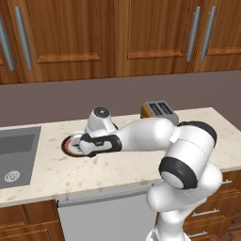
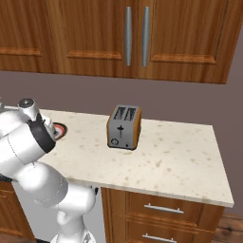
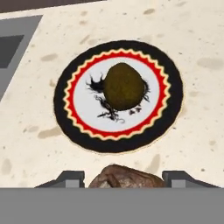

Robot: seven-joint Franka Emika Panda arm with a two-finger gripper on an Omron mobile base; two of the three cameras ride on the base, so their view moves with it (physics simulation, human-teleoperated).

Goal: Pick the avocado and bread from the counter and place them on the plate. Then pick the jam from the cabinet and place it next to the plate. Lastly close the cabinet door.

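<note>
The plate (image 3: 118, 146), red and black rimmed, lies on the speckled counter (image 3: 197, 109) with the dark olive avocado (image 3: 124, 86) resting at its centre. My gripper (image 3: 124, 177) hovers over the plate's near edge, shut on the brown lumpy bread (image 3: 127, 178), which sits between its two fingertips. From the left base view the hand (image 1: 96, 143) covers most of the plate (image 1: 68, 147). The wood cabinet (image 2: 137, 35) with long silver handles hangs above the counter, its doors shut as seen. The jam is hidden.
A steel sink (image 1: 16, 155) is set into the counter left of the plate. A silver and wood toaster (image 2: 124, 127) stands at the back, right of the arm. Bare counter (image 2: 166, 156) stretches to the right of the toaster.
</note>
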